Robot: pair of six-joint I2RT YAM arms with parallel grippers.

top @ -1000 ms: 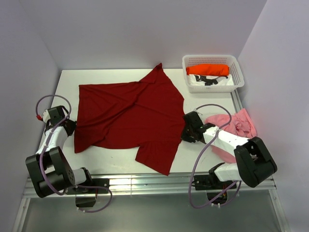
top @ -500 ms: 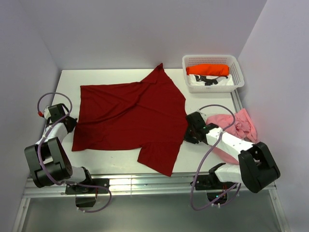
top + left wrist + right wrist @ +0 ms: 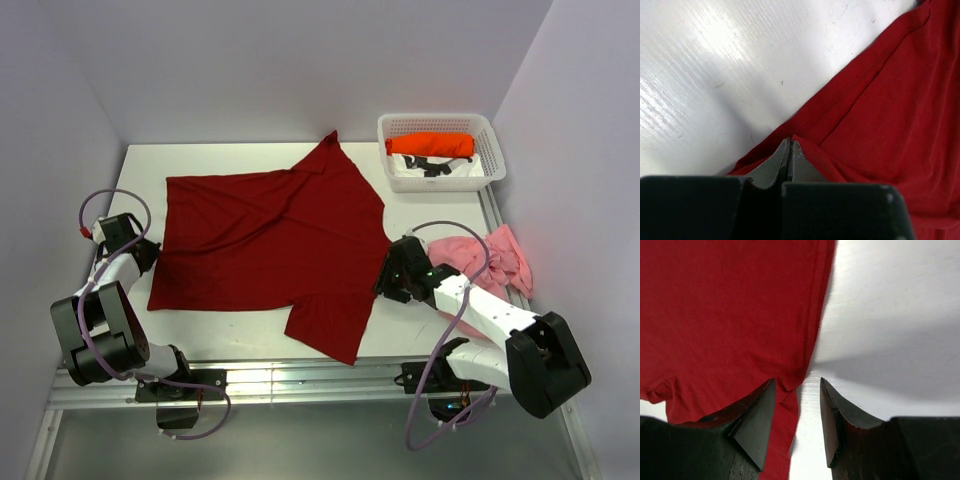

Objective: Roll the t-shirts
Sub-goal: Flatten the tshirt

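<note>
Dark red t-shirt lies spread flat on the table, ready for rolling. Left hand is clamped on its left edge, apparently to hold it taut; right hand sits with fingers apart, straddling the opposite hem.

- A white surface fills the middle of the overhead view; up close it is glossy, with faint scuffs and streaks of reflected light.
- A white plastic lattice basket stands at the surface's 1 o'clock corner, just beside the right wall.
- In the basket, toward its 6 o'clock side, lies a white cloth with black markings.
- Pale lilac walls close in at 9, 12 and 3 o'clock.
- A metal rail runs along the 6 o'clock edge.
</note>
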